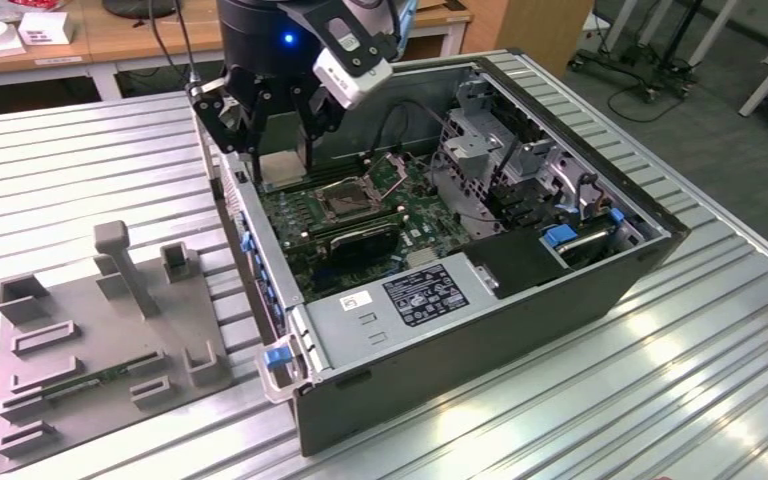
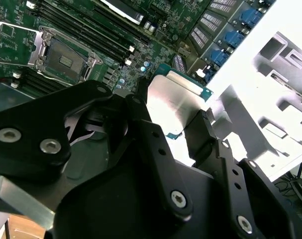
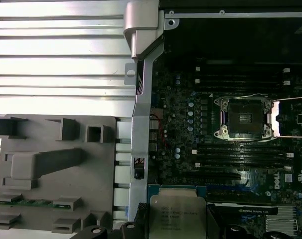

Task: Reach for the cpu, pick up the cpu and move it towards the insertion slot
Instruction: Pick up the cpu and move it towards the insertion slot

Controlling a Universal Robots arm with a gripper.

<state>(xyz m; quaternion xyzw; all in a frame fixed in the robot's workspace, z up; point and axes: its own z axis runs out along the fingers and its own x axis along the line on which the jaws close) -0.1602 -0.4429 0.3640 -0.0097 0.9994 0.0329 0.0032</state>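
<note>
My gripper [image 1: 281,140] is shut on the cpu [image 1: 281,166], a thin square chip with a pale metal top. It hangs over the open computer case's wall on the exterior view's left. In the second wrist view the cpu [image 2: 174,102] sits between the two black fingers [image 2: 143,117]. It also appears in the first wrist view [image 3: 176,219]. The insertion slot [image 1: 353,200], a square socket with a shiny frame and dark centre, lies open on the green board, a short way from the held chip. The socket is in both wrist views [image 2: 66,59] [image 3: 245,117].
The open computer case [image 1: 491,340] lies on a ribbed metal table [image 1: 77,170]. Long black memory slots [image 3: 240,152] flank the socket. A grey fixture plate [image 1: 104,340] with upright posts lies at the exterior view's left, holding a green memory stick [image 3: 34,203]. Drive bays and cables [image 1: 518,180] fill the case's far side.
</note>
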